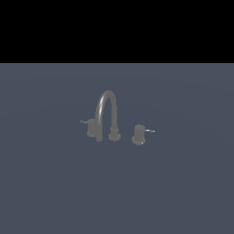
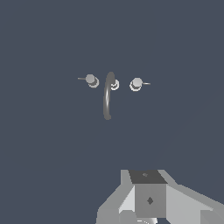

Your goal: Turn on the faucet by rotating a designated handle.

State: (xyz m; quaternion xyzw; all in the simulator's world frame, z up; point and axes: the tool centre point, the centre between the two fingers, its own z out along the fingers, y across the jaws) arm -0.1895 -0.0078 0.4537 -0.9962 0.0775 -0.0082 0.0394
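With the end effector [image 2: 146, 218] high above the tabletop [image 1: 55, 192], its finger state indeterminate, descend toward the handle [image 1: 139, 134] well ahead, beside the faucet [image 1: 108, 114], and engage its pale-tipped lever [image 1: 150, 131] squarely before rotating

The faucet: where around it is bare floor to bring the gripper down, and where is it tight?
Bare floor lies wide in front of the faucet, behind it, and beyond each lever tip. It is tight between the spout base and the handle at the exterior view's right, and tighter beside the other knob, which the spout overlaps. The gripper is far off.
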